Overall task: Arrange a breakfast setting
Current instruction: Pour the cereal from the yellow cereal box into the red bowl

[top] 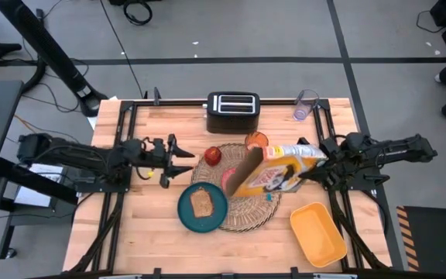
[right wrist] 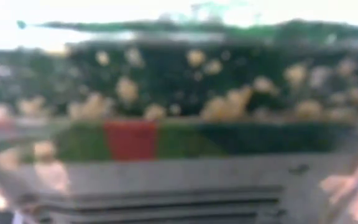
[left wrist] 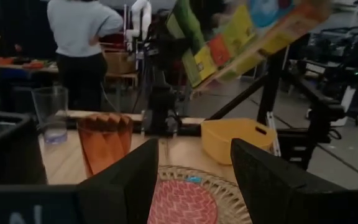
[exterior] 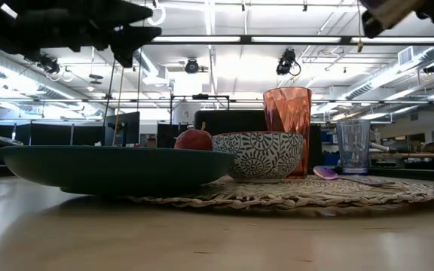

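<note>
The setting is nearing completion: toast slice is sitting on the teal plate at the placemat's near-left, while the right gripper is grasping a cereal box tilted over the red bowl, and the left gripper is waiting released.

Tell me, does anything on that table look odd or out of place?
Yes: a yellow cereal box hangs tipped over the small bowl on the woven placemat, held by the right gripper. Nothing looks spilled. The left gripper hovers open beside the mat.
</note>
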